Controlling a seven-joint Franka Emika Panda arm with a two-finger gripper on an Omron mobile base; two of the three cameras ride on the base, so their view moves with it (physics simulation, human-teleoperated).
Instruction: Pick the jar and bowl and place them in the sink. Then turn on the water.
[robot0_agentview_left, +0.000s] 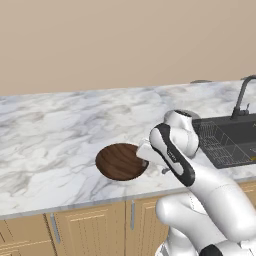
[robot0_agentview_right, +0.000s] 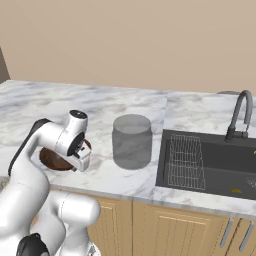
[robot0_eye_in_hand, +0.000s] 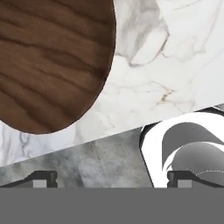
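Note:
The dark brown wooden bowl (robot0_agentview_left: 120, 161) sits on the marble counter near its front edge; it also shows as the bowl (robot0_eye_in_hand: 48, 61) at the upper left of the hand view. My gripper (robot0_eye_in_hand: 111, 179) points down beside the bowl's rim, over the counter's front edge, open with nothing between its fingertips (robot0_eye_in_hand: 43, 178). From the right, the hand (robot0_agentview_right: 80, 152) covers part of the bowl (robot0_agentview_right: 50, 159). The translucent grey jar (robot0_agentview_right: 131, 141) stands upright between the bowl and the black sink (robot0_agentview_right: 215, 165). No water runs from the faucet (robot0_agentview_right: 241, 112).
A wire rack (robot0_agentview_right: 186, 161) lies in the left part of the sink. The marble counter (robot0_agentview_left: 50, 130) stretches wide to the left and behind the bowl. Wooden cabinet doors (robot0_agentview_left: 90, 225) run below the counter edge. A beige wall backs the counter.

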